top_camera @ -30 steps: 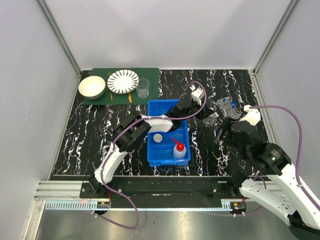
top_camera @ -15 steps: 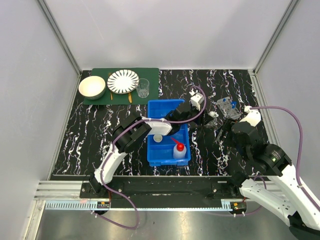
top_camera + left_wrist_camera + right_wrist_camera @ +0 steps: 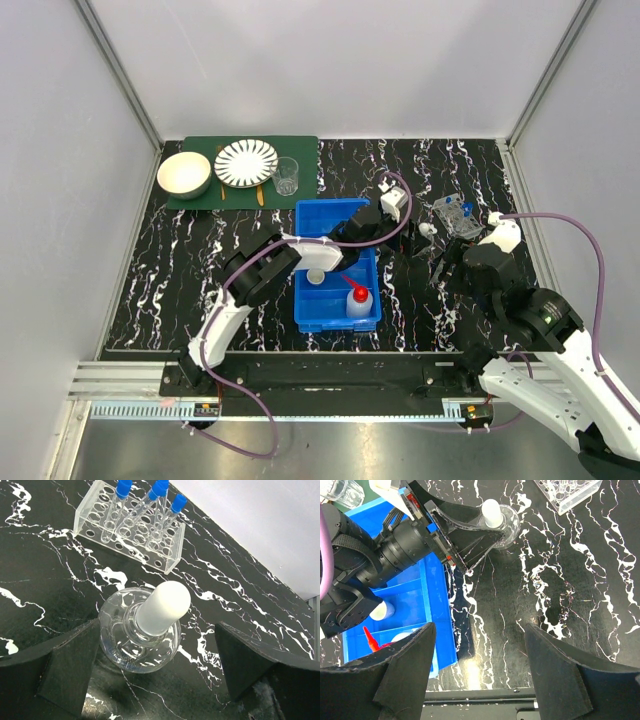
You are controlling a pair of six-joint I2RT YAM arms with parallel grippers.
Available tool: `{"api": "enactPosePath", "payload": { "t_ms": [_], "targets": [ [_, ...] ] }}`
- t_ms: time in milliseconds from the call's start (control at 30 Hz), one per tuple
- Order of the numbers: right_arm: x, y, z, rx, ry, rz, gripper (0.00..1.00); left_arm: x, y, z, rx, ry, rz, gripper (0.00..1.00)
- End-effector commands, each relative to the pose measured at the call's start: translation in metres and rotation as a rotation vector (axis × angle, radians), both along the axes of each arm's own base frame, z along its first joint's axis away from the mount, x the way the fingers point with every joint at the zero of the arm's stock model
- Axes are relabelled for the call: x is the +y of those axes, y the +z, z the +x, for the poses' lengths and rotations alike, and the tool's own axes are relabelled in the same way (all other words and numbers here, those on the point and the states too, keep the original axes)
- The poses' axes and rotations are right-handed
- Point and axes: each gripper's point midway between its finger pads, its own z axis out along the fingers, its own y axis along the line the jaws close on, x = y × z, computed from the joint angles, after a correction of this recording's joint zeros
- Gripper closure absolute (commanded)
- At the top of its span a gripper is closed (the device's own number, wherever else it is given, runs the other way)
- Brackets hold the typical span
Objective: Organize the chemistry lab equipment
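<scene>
We see a round clear glass flask point(image 3: 131, 647) with a white stopper point(image 3: 163, 607) sitting on the black white-veined table point(image 3: 225, 595), between our pincer's point(image 3: 155, 676) spread black fingers point(image 3: 65, 672). Beyond it stands a clear plastic rack point(image 3: 127, 536) holding blue-capped tubes point(image 3: 159, 502).

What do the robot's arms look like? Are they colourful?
They're mostly black and white. The left arm and right arm have white tube-shaped links joined by chunky black joints. A purple cable loops along each one. The left gripper and right gripper each end in two flat, wedge-shaped black fingers. A small white camera box sits on the left wrist.
</scene>
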Motion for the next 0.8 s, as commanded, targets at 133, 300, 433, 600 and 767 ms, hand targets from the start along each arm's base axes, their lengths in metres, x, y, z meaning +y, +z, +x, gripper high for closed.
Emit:
{"api": "enactPosePath", "payload": {
  "t_ms": [133,300,433,600,767],
  "targets": [
    [0.004,0.011,0.007,-0.035,-0.017,0.032,0.21,0.002,0.067,0.001,-0.115,0.004,-0.017,0.01],
    [0.003,0.012,0.012,-0.039,-0.038,0.018,0.16,0.008,0.092,0.008,-0.146,0.022,0.063,0.01],
    [-0.001,0.013,0.019,-0.035,-0.075,-0.023,0.13,0.023,0.117,0.020,-0.148,0.068,0.128,0.01],
    [-0.003,0.020,0.037,-0.033,-0.138,-0.096,0.00,0.069,0.155,0.056,-0.042,0.192,0.138,0.01],
    [-0.001,0.023,0.063,-0.017,-0.202,-0.208,0.00,0.123,0.174,0.064,0.070,0.267,0.203,0.01]
  ]
}}
